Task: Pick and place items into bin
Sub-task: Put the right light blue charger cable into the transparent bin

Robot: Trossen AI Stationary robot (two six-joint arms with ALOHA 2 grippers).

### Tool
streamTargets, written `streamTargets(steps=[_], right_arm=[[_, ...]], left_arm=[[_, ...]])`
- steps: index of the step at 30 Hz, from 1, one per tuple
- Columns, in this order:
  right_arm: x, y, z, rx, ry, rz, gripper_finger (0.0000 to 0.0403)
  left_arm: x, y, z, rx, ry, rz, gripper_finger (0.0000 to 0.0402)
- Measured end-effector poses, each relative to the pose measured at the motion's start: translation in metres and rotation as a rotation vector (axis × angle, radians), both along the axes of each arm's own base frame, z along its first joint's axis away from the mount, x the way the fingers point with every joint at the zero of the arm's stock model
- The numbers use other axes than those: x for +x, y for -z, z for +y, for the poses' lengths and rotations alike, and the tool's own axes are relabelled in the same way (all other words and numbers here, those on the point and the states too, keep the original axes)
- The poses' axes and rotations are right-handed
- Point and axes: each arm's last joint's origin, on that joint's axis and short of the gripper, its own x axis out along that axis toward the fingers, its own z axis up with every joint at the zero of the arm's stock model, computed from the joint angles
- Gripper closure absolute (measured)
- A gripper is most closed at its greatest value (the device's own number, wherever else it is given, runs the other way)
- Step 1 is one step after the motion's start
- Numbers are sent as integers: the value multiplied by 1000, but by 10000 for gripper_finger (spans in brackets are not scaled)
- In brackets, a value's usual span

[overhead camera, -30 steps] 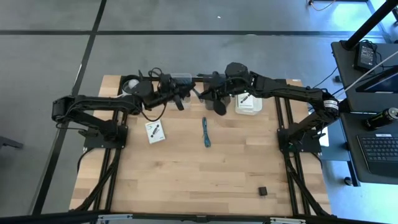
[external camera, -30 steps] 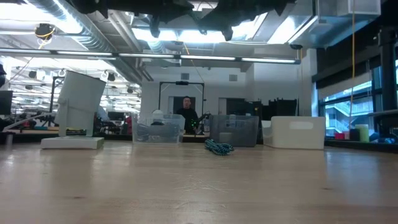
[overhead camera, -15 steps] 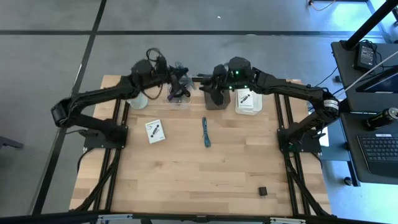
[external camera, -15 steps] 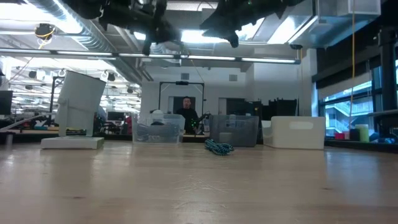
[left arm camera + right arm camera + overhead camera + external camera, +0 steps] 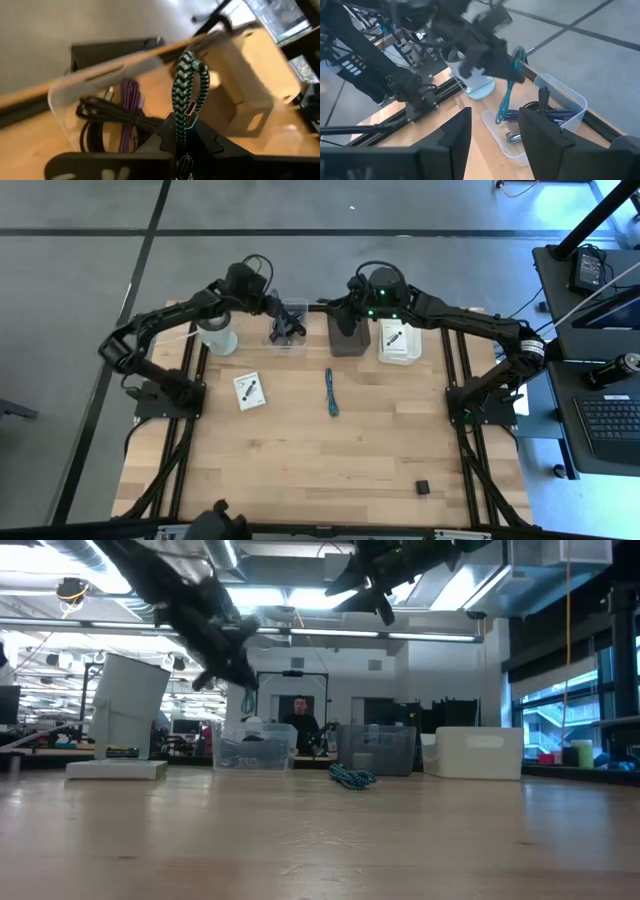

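the left claw (image 5: 278, 308) has swung over the clear bin (image 5: 288, 340), clamped on a teal strap (image 5: 187, 95); the right claw (image 5: 352, 292), now wide and empty, has let go. drop comes next.

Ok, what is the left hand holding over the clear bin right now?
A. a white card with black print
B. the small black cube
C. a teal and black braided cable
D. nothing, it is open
C: the left hand is shut on the teal and black braided cable, which loops up from its fingers above the clear bin; the right wrist view shows the same cable hanging from it.
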Motion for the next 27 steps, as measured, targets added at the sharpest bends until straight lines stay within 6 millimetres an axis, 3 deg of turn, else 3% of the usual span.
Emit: streamTargets(steps=[5,11,27], right_arm=[[1,0,2,38,8,-9,238],[3,2,8,56,-3,6,238],[1,7,9,11,-14,78,238]], left_arm=[[3,30,15,-93,-18,53,388],[9,48,20,-173,25,54,386],[13,53,18,-232,15,42,273]])
